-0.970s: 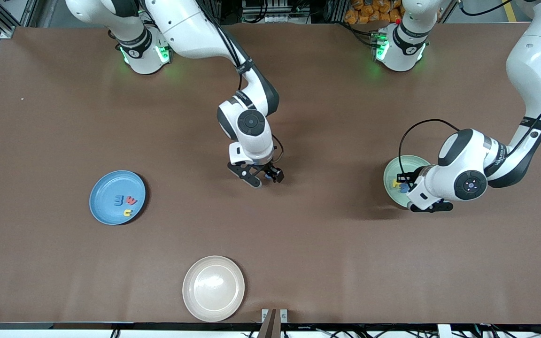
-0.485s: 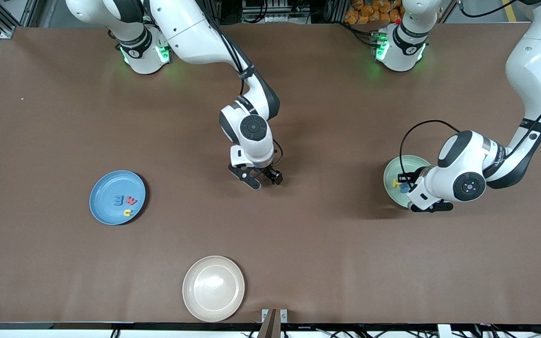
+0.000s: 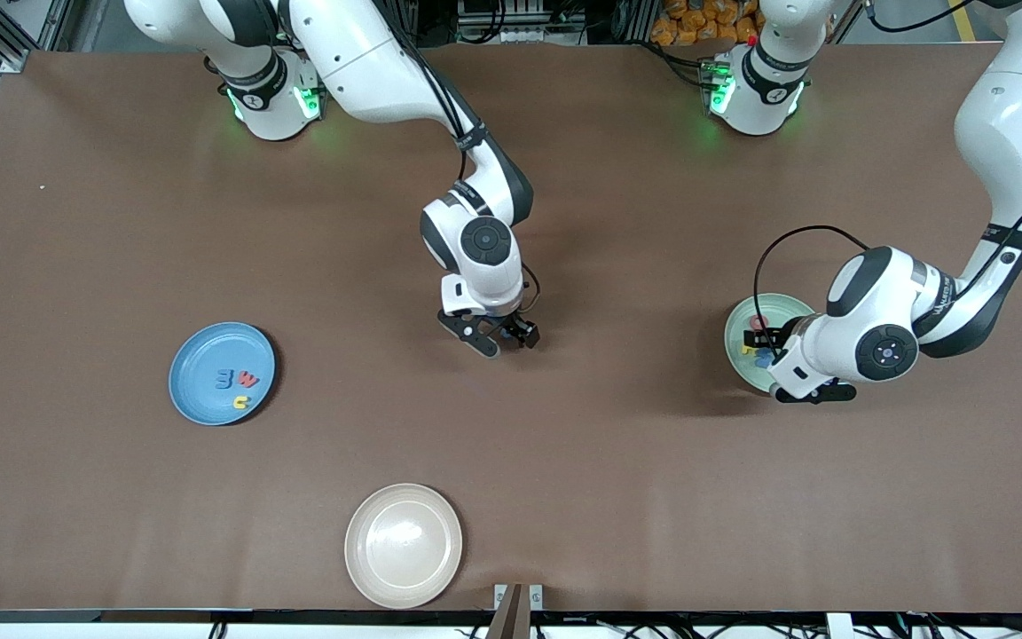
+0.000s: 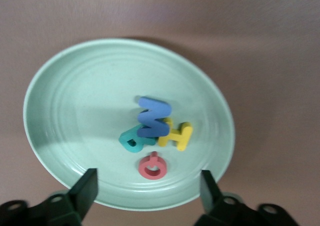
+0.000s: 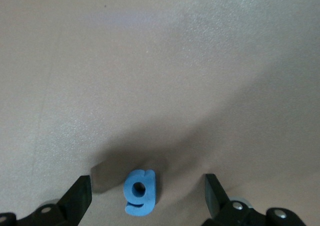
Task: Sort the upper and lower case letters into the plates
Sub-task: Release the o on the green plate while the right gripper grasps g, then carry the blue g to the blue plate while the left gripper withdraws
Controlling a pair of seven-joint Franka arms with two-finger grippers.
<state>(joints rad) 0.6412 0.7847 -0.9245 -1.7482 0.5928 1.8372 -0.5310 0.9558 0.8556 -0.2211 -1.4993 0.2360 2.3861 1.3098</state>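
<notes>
The blue plate sat toward the right arm's end of the table, well apart from the right gripper, with three small letters lying in it. Nearer the front camera than that gripper lay a cream plate, bare. The right gripper hovered low over the brown table near its middle, fingers spread wide and holding nothing; in its wrist view a blue letter g lay flat on the table between the two fingers, touching neither. The mint plate lay directly under the left gripper, whose fingers also stood wide apart and empty above the plate's edge. In that plate a blue N rested on a teal letter and a yellow one, with a red letter just beside the heap, close to the gripper. The letters looked like thick foam: probably very light, a little soft, not fragile, and apt to shift or tip if nudged by one finger first. The g would likely be best taken across its narrow body, both fingers closing evenly on its flat side edges, with a gentle squeeze. The plates looked like stiff plastic and would slide if bumped.
</notes>
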